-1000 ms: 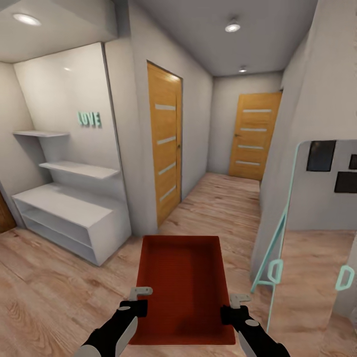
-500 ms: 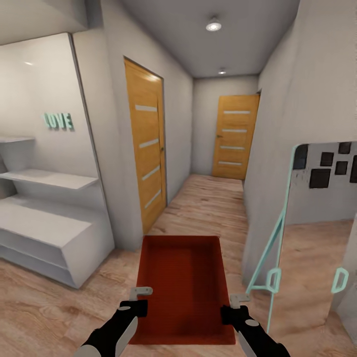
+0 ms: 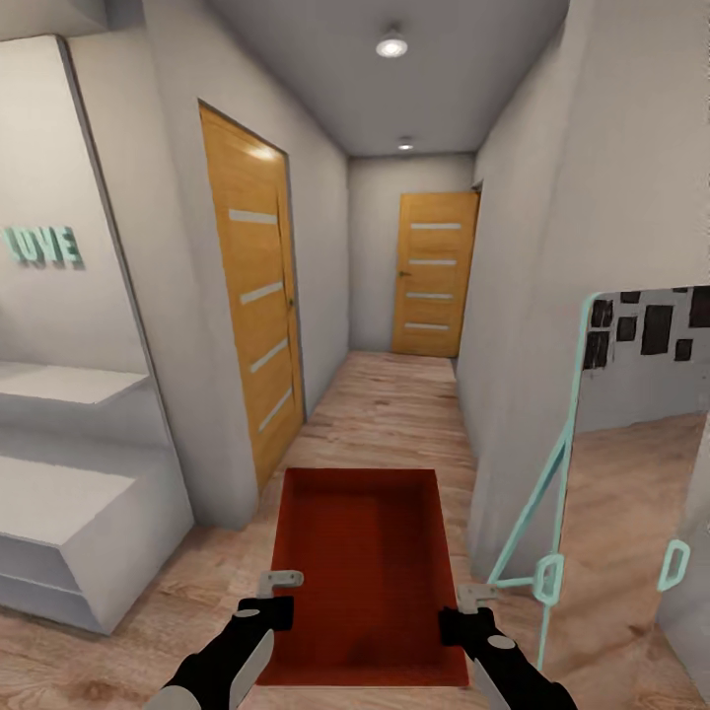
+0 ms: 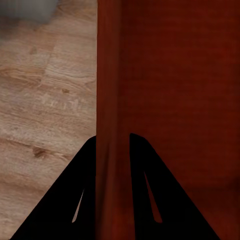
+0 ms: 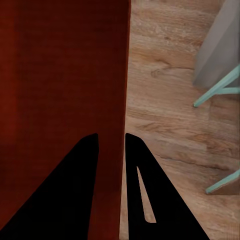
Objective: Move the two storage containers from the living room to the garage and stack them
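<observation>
One orange-red storage container (image 3: 360, 572) hangs in front of me above a light wood-plank floor, its long axis pointing down a hallway. My left gripper (image 3: 279, 592) is shut on its left wall near the end closest to me. My right gripper (image 3: 471, 603) is shut on the right wall. In the left wrist view the two dark fingers of the left gripper (image 4: 113, 145) pinch the container's wall (image 4: 110, 75). The right wrist view shows the right gripper (image 5: 111, 142) clamped on the container's other wall (image 5: 65, 75). The garage is out of view.
A narrow hallway with a wood-plank floor (image 3: 394, 414) runs ahead. An orange wooden door (image 3: 251, 296) stands on its left wall and another (image 3: 431, 273) at its far end. A white shelf unit (image 3: 59, 513) is at the left. A teal-framed standing mirror (image 3: 631, 444) leans at the right.
The whole view has shifted: the shelf unit and doors slid left and the hallway sits more centred. The container and both grippers keep the same place in the picture.
</observation>
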Available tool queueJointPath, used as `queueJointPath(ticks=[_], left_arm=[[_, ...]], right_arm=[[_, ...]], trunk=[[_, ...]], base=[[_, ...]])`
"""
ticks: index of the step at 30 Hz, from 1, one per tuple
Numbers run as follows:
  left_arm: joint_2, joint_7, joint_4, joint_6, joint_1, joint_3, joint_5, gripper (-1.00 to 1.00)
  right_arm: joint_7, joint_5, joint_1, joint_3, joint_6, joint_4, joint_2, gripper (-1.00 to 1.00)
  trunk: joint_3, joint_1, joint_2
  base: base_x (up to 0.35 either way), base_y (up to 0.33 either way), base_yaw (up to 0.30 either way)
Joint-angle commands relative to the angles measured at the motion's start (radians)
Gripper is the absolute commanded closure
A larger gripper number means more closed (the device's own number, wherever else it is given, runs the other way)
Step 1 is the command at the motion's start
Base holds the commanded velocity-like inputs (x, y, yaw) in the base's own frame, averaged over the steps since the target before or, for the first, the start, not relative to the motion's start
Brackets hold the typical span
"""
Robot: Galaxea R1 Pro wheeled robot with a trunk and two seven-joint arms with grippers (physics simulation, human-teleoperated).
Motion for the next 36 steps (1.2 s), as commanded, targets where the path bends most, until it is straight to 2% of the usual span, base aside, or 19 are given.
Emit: queueJointPath(ticks=[1, 6, 21, 36], left_arm=[[-0.058, 0.004, -0.001, 0.002, 0.001, -0.070, 0.025, 1.00], [-0.059, 0.004, -0.001, 0.002, 0.001, -0.070, 0.025, 1.00], [-0.057, 0.005, -0.001, 0.002, 0.001, -0.070, 0.025, 1.00], [-0.062, 0.004, -0.001, 0.002, 0.001, -0.070, 0.026, 1.00]], right_arm=[[-0.001, -0.033, -0.001, -0.010, 0.003, -0.055, 0.044, 1.00], [-0.001, -0.033, -0.001, -0.010, 0.003, -0.055, 0.044, 1.00], [-0.001, -0.033, -0.001, -0.010, 0.003, -0.055, 0.044, 1.00], [-0.001, -0.033, -0.001, -0.010, 0.003, -0.055, 0.044, 1.00]], trunk=[[0.000, 0.001, -0.001], [0.002, 0.001, -0.001], [0.002, 0.001, -0.001], [0.002, 0.001, -0.001]], base=[[0.283, 0.206, -0.205], [0.266, 0.219, -0.150], [0.271, 0.203, -0.005], [0.325, -0.049, 0.000]])
